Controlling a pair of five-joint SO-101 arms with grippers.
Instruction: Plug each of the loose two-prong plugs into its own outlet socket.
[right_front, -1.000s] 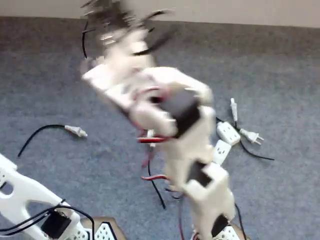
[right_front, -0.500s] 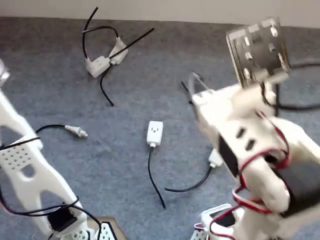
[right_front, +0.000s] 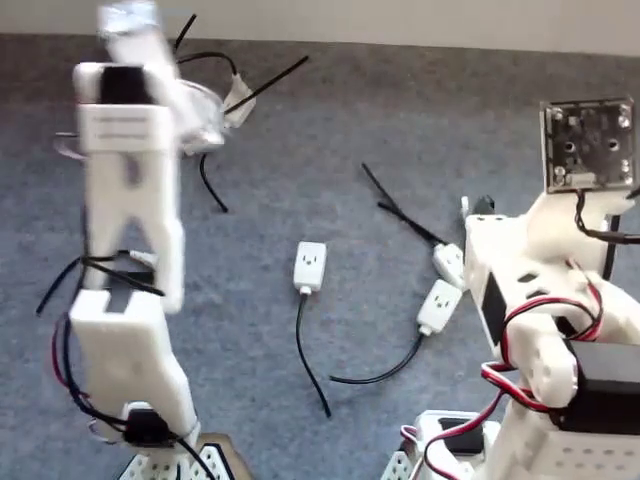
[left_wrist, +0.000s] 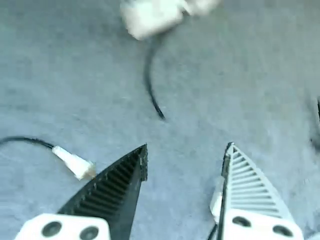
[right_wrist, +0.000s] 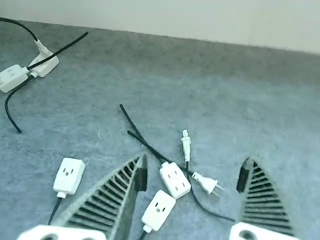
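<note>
My left gripper (left_wrist: 186, 150) is open above the grey carpet with nothing between its fingers. A loose white two-prong plug (left_wrist: 75, 162) on a black cord lies beside its black finger (left_wrist: 120, 185). A blurred white socket (left_wrist: 150, 17) lies farther off. My right gripper (right_wrist: 194, 162) is open too and held above the floor. Below it lie two loose plugs (right_wrist: 186, 141) (right_wrist: 209, 183) and two white sockets (right_wrist: 175, 179) (right_wrist: 158, 210). A third socket (right_wrist: 68, 176) lies apart, and from above that socket (right_front: 309, 265) sits mid-carpet.
The left arm (right_front: 125, 230) stretches up the left side of the high view and covers the plug there. The right arm (right_front: 560, 330) stands at the right edge. A far socket pair (right_wrist: 15, 75) with black cords lies near the wall.
The right arm has swung from the middle of the carpet to the right edge, uncovering the sockets. The left arm has risen from the lower left and now stretches toward the far left.
</note>
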